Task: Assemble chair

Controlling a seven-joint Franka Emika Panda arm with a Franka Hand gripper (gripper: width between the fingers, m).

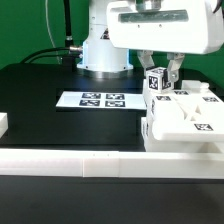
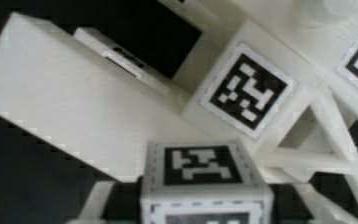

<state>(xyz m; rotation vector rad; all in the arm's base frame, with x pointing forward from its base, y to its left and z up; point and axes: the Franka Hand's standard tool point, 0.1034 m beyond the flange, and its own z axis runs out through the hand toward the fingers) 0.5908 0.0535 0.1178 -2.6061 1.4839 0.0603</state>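
Gripper (image 1: 161, 72) clenched on a small cube-shaped block (image 1: 157, 84), which sits between the jaws, about as tall as it is wide. Block is close off the marker board (image 1: 100, 100) on the exterior view's right. Part-built chair (image 1: 186, 118) is further right of that board, touching or nearly touching the block; can't tell which. All matte white blocky plastic: flat slabs, sharp edges, black-and-white square tags (image 2: 247, 92).

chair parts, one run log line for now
gripper: shut on small white cube-shaped plastic block | block: at partly built white plastic chair, contact unclear
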